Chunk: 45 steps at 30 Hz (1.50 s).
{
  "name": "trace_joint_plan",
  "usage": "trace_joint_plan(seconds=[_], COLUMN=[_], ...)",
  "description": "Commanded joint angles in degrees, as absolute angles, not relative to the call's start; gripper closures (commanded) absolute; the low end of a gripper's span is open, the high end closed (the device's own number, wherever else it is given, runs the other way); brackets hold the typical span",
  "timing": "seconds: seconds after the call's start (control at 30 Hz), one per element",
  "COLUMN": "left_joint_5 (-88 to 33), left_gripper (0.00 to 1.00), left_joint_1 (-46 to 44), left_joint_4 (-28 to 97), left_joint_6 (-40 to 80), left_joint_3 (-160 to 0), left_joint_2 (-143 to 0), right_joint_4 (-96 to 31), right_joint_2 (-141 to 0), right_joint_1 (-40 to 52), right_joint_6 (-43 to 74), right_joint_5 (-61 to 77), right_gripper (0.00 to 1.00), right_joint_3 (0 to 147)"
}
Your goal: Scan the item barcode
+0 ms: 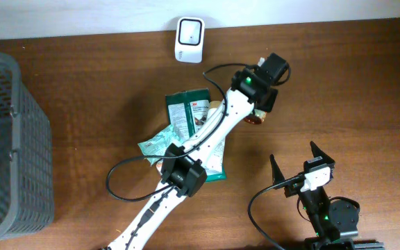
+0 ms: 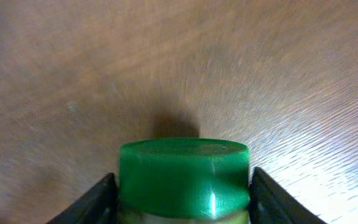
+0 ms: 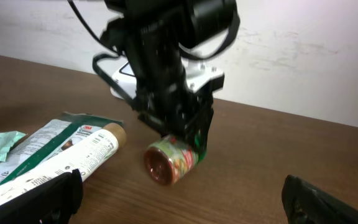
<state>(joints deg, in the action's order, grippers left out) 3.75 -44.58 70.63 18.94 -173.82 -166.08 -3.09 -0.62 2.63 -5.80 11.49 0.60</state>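
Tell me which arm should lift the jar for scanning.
Left. Its jaws straddle the jar, one each side of the green lid; the right arm sits apart, jaws wide open.

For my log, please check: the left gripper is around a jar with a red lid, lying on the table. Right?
No: the lid is green, as the left wrist view shows. The left gripper is around the jar lying on the table.

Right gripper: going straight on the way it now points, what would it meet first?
Probably the jar lying on its side at the left gripper, though depth is unclear.
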Motion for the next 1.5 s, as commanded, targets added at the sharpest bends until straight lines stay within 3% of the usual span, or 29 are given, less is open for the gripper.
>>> trace_joint_plan(seconds=[0.0, 0.07, 0.27, 0.6, 1.17, 1.47], left_joint_5=[4.05, 4.03, -1.76, 1.48, -5.19, -4.95], left_gripper=[0.59, 0.58, 0.26, 0.3, 0.24, 0.26], left_joint_1=[-43.68, -43.53, -43.48, -43.22, -41.82, -41.45], left_joint_4=[71.61, 72.9, 75.96, 75.48, 75.59, 63.66], left_joint_6=[16.8, 16.34, -0.58, 8.16, 3.16, 0.14], left_joint_3=[-178.47, -179.94, -179.72, -179.72, -179.74, -178.78], left_joint_2=[-167.76, -167.57, -167.19, -167.22, -163.89, -163.92], right_joint_4=[-3.27, -3.27, -3.27, -3.27, -3.27, -3.27], right_joint_2=[-0.19, -0.19, -0.19, -0.19, -0.19, -0.19], right_joint_1=[2.98, 3.01, 3.01, 2.98, 2.98, 2.98], right_joint_6=[-5.56, -5.58, -5.56, -5.56, -5.58, -5.56], right_joint_5=[11.38, 11.38, 11.38, 11.38, 11.38, 11.38], right_gripper=[0.02, 0.02, 0.02, 0.02, 0.02, 0.02], right_joint_3=[0.32, 0.32, 0.32, 0.32, 0.32, 0.32])
